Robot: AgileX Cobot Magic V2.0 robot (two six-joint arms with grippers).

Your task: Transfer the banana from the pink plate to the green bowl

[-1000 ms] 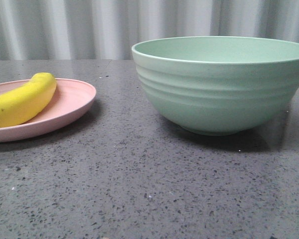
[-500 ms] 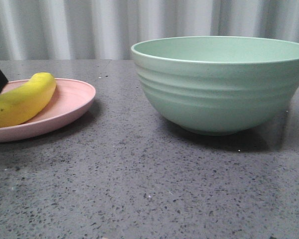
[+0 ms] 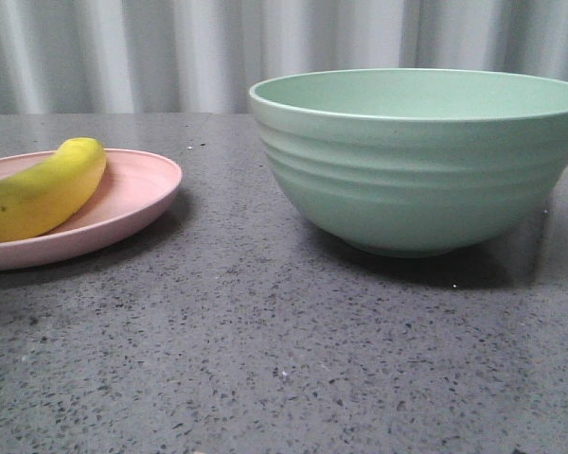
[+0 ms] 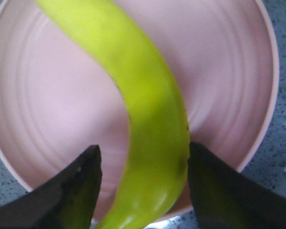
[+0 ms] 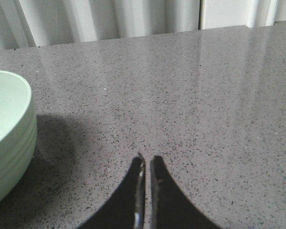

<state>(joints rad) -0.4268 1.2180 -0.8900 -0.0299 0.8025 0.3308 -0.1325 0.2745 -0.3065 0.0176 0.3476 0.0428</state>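
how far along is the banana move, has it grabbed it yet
Nothing delivered yet: the banana lies on the pink plate. In hand: the left gripper is open, its fingers straddling the banana, one touching, not yet clamped. Left: close, lift, carry to the green bowl. The right gripper is shut, apart.

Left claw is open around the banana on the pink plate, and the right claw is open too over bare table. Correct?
Not quite. The right claw is shut, its fingers nearly touching, as the right wrist view shows. The rest holds: the left claw is open around the banana on the pink plate.
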